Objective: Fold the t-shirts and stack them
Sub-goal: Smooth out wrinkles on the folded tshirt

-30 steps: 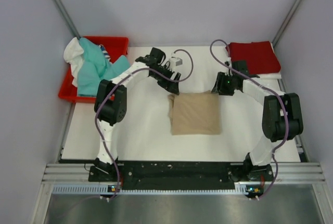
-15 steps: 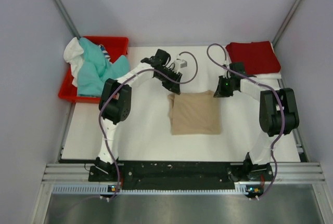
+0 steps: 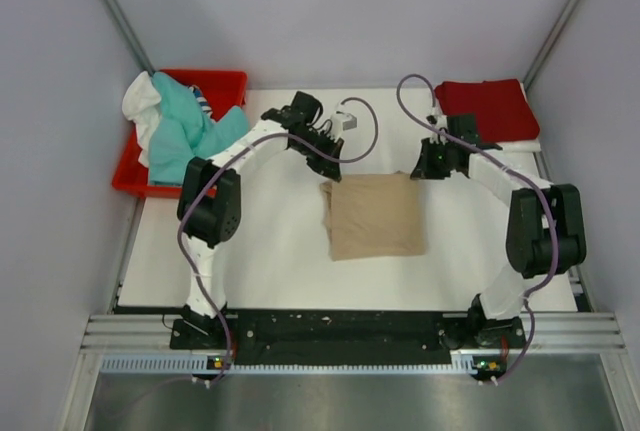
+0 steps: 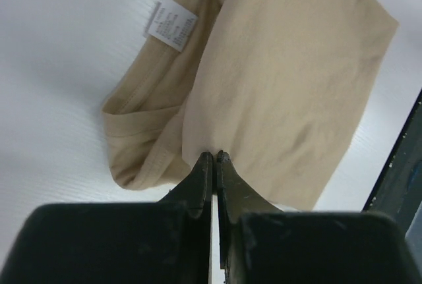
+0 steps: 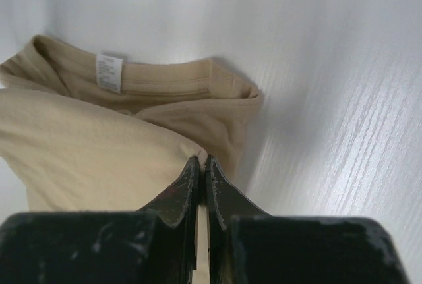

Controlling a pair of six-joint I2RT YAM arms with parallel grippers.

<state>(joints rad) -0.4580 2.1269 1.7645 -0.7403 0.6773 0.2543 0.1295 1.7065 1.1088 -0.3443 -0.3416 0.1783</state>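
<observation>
A tan t-shirt (image 3: 375,216) lies folded into a rectangle in the middle of the white table. My left gripper (image 3: 333,173) is at its far left corner. In the left wrist view the left gripper (image 4: 213,155) is shut, pinching the tan t-shirt (image 4: 290,93) at its edge. My right gripper (image 3: 418,173) is at the far right corner. In the right wrist view the right gripper (image 5: 201,160) is shut on a pucker of the tan t-shirt (image 5: 86,145). A dark red t-shirt (image 3: 488,109) lies folded at the back right. A teal t-shirt (image 3: 185,131) and a white t-shirt (image 3: 143,101) are heaped at the back left.
The teal and white shirts lie in a red plastic tray (image 3: 225,81) that overhangs the table's left edge. Metal frame posts rise at both back corners. The shirt's neck label (image 4: 171,26) shows by the collar.
Both grippers have gone from open to shut on the far corners of the tan t-shirt. The arms shifted only slightly, and the shirt has stayed in place.
</observation>
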